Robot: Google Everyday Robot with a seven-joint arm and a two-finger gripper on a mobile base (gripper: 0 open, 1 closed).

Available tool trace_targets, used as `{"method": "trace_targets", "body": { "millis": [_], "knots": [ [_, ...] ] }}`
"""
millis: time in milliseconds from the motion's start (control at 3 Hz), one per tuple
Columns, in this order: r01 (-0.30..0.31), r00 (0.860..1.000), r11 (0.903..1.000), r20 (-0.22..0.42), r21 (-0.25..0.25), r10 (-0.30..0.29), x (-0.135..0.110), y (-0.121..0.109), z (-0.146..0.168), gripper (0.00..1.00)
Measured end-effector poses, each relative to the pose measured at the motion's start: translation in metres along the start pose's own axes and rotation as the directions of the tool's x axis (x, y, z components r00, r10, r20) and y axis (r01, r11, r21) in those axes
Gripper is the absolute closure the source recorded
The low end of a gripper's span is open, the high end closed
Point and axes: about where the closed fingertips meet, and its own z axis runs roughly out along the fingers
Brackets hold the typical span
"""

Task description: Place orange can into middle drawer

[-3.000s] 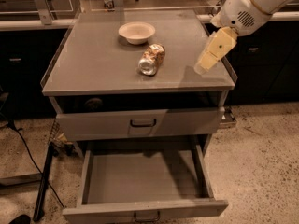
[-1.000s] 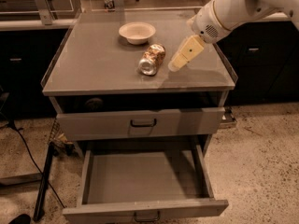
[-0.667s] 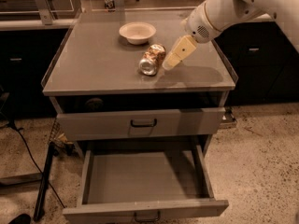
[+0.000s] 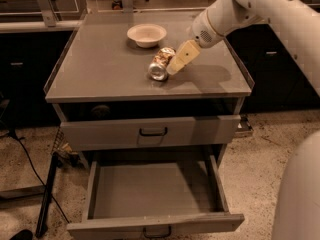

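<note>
Sideways on the worktop (image 4: 100,69) lay the orange can (image 4: 160,64), the hand (image 4: 176,64) just beside it, spread or closed I couldn't tell; the middle drawer (image 4: 155,223) stood open.

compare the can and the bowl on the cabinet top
The can lies on its side; the bowl sits upright. The can is shiny orange-gold, the bowl plain cream. Both rest on the cabinet top. The gripper is close beside the can.
</note>
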Motion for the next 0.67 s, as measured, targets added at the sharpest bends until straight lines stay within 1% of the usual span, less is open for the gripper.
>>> {"method": "trace_targets", "body": {
  "millis": [667],
  "knots": [
    [-0.019, 1.0, 0.9992, -0.004, -0.034, 0.019, 0.0013, -0.001, 0.0208, 0.0]
  ]
}}
